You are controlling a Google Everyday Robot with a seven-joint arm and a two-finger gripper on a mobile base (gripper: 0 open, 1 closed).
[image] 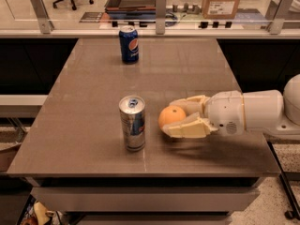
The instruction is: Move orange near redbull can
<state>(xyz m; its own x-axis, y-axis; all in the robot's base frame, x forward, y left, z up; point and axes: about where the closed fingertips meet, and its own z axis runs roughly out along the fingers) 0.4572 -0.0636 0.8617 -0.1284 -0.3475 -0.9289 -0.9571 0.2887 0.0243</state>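
The redbull can [132, 123], tall, slim, silver with blue panels, stands upright near the front middle of the brown table [93, 78]. The orange [171, 116] sits between the cream fingers [190, 126] of my gripper [169, 117], just right of the can with a small gap. The gripper reaches in from the right on a white arm [253, 111] and is shut on the orange, low over the tabletop.
A dark blue Pepsi can [128, 44] stands upright at the back of the table. A glass rail with metal posts [161, 6] runs behind the table's far edge. The table's front edge is close below the redbull can.
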